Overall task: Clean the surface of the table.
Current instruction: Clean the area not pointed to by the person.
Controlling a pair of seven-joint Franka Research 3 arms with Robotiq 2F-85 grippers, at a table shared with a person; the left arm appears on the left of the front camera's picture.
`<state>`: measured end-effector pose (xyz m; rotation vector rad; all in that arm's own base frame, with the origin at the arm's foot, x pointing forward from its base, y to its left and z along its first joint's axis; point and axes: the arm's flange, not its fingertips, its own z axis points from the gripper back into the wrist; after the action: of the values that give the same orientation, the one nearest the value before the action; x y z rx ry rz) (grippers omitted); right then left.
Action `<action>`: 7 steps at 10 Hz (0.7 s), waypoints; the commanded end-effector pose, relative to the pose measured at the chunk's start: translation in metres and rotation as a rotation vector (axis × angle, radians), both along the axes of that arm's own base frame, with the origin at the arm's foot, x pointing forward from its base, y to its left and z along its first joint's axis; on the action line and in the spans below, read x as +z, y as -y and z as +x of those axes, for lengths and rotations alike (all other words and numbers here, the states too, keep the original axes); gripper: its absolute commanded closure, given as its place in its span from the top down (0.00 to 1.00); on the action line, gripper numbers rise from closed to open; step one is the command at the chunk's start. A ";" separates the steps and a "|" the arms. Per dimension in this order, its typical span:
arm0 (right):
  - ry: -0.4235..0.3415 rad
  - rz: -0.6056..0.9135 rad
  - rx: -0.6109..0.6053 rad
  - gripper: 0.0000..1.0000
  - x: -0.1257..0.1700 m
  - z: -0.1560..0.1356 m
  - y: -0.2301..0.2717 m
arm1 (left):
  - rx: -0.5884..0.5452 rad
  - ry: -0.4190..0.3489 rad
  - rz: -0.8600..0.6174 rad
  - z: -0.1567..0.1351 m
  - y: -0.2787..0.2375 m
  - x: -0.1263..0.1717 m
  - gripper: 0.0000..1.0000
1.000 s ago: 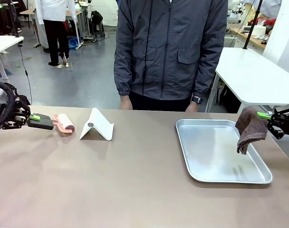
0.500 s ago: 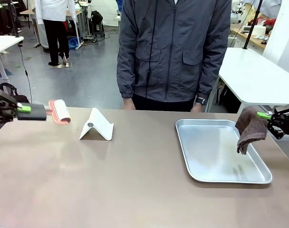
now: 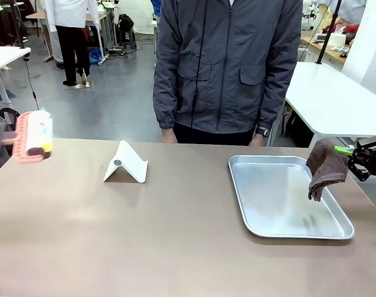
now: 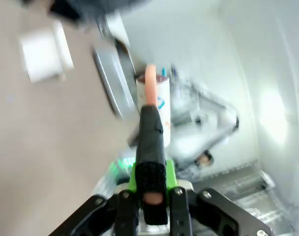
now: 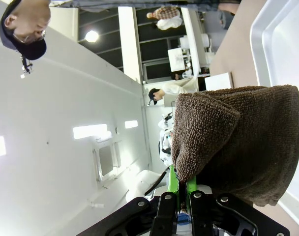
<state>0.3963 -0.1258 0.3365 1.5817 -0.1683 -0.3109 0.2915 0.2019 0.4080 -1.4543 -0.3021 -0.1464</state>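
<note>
Grippers both clamped: left gripper [image 4: 149, 196] squeezes the black handle [image 4: 150, 132] of a pink roller [image 3: 33, 136], up in the air by the table's [image 3: 175, 241] left end, kinda blurry. Right gripper [image 3: 354, 152] pinches a brown cloth [image 3: 326, 168] dangling over the tray's [image 3: 281, 201] right rim; tray and white stand [image 3: 126, 164] sit on the table.

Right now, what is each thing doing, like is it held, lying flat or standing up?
lint roller, held up off the table by its black handle.
left fingers, shut on the lint roller's handle.
brown cloth, hanging over the tray's right edge.
right fingers, shut on the brown cloth.
tray, flat on the table, right way up.
white stand, standing like a tent on the table.
</note>
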 end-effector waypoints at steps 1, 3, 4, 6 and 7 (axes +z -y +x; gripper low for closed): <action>0.009 0.003 0.001 0.06 0.004 0.001 -0.001 | -0.138 -0.073 0.026 -0.025 -0.039 -0.007 0.22; 0.009 0.003 0.001 0.06 0.004 0.001 -0.001 | -0.123 -0.146 0.059 -0.052 -0.048 -0.024 0.22; 0.009 0.003 0.001 0.06 0.004 0.001 -0.001 | -0.143 -0.172 0.059 -0.056 -0.049 -0.033 0.22; 0.009 0.003 0.001 0.06 0.004 0.001 -0.001 | -0.140 -0.175 0.006 -0.051 -0.055 -0.041 0.22; 0.009 0.003 0.001 0.06 0.004 0.001 -0.001 | -0.096 -0.188 -0.008 -0.047 -0.060 -0.042 0.22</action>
<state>0.3963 -0.1258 0.3365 1.5817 -0.1682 -0.3108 0.2394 0.2537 0.3631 -1.4514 -0.0366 -0.0964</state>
